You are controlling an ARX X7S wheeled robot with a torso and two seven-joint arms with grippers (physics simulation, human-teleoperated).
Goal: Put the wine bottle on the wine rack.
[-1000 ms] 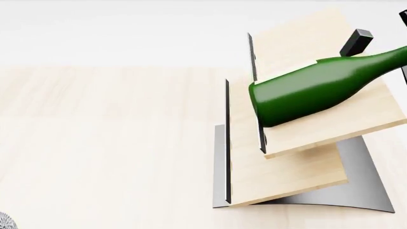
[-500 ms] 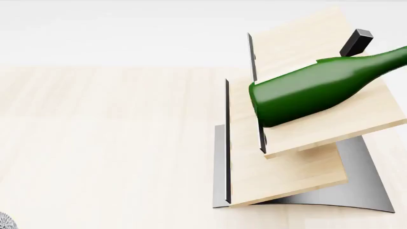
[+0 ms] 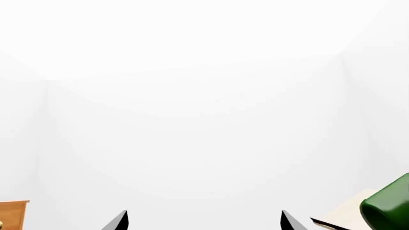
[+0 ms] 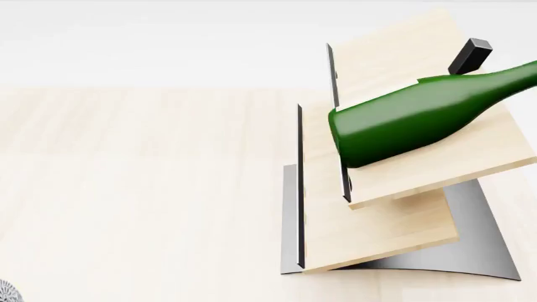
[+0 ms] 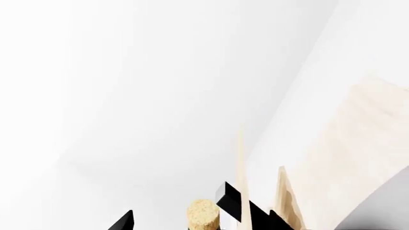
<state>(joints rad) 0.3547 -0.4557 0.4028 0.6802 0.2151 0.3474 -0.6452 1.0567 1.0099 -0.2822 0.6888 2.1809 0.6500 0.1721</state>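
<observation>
change: none visible; wine bottle (image 4: 419,116) and wine rack (image 4: 394,207) lie as they did half a second ago in the head view.
bottle position: on its side across the rack's upper slanted panel, right half of the frame, neck running off the right edge beside the black peg (image 4: 468,55).
cork (image 5: 203,214): lower centre of the right wrist view.
free room: pale wooden surface (image 4: 134,189) bare across the left half.
edges: dark panel edges face left.
label text: none legible.
left jaws (image 3: 203,221): tips apart, released.
right jaws (image 5: 198,221): state cannot be told.

Glossy green glass bottle (image 4: 411,116), matt light-wood rack (image 4: 394,207) w/ grey metal base.
</observation>
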